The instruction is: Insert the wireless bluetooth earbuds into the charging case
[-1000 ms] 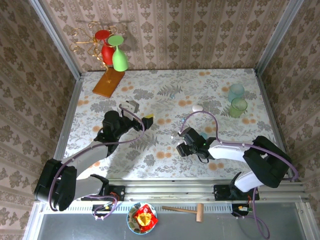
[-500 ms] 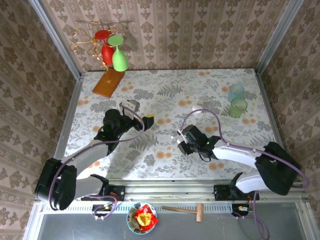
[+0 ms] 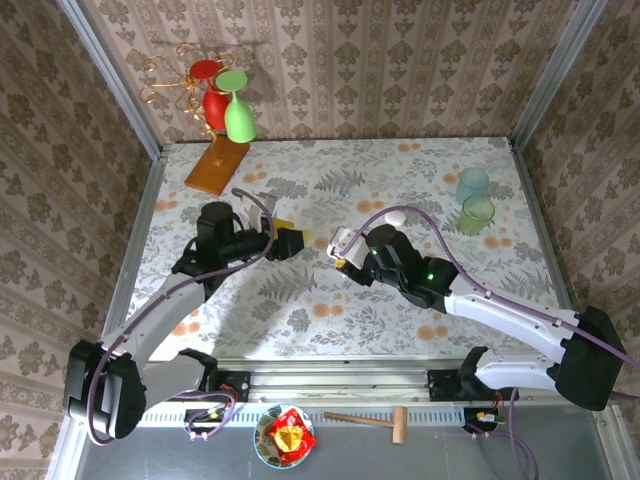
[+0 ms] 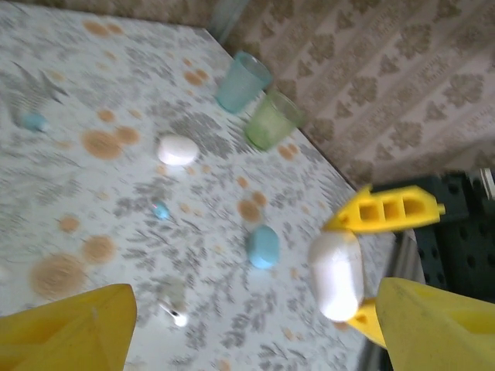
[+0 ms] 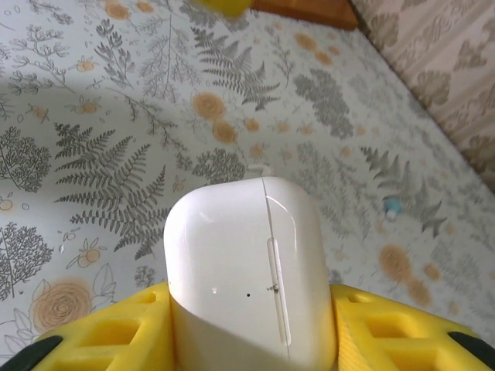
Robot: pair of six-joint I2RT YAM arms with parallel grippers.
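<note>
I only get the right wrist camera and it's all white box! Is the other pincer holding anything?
Observer: No. The left pincer is open and empty, left of your case and not touching it.
Child: Where are the earbuds?
Observer: The left wrist view shows a tiny blue bit lying loose on the table. It's too blurred to be sure it's an earbud.
Child: Anything near it?
Observer: A light-blue pebble, much bigger, lies close by without touching it.
</note>
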